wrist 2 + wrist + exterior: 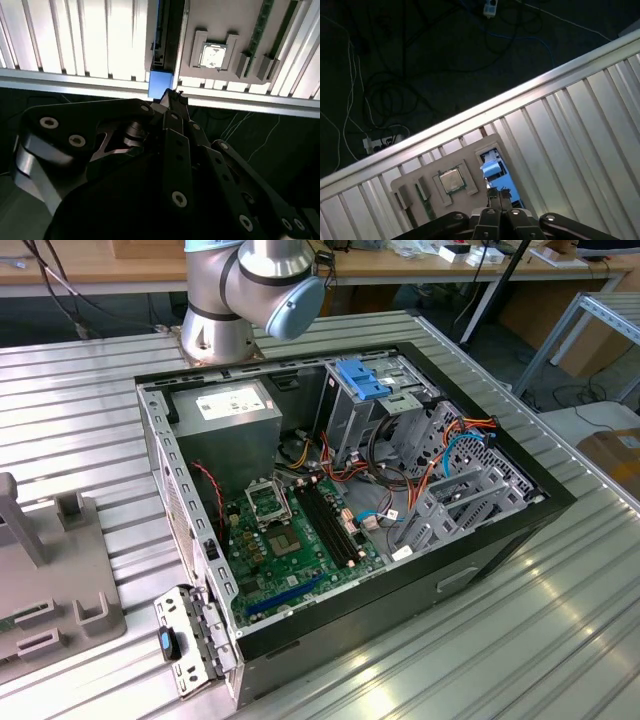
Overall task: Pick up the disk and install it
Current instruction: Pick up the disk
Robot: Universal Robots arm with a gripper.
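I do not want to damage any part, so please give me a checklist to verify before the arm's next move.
1. Disk in tray: ok, it stands on edge there.
2. Gripper lined up with disk: ok, its tip is at the blue end tab in both wrist views.
3. Hold on disk: none.
4. Chip clear of gripper: ok, it lies apart, beside the disk.
5. Case open: ok in the exterior view.
6. Room for disk in case: cannot tell; cables crowd the cages.
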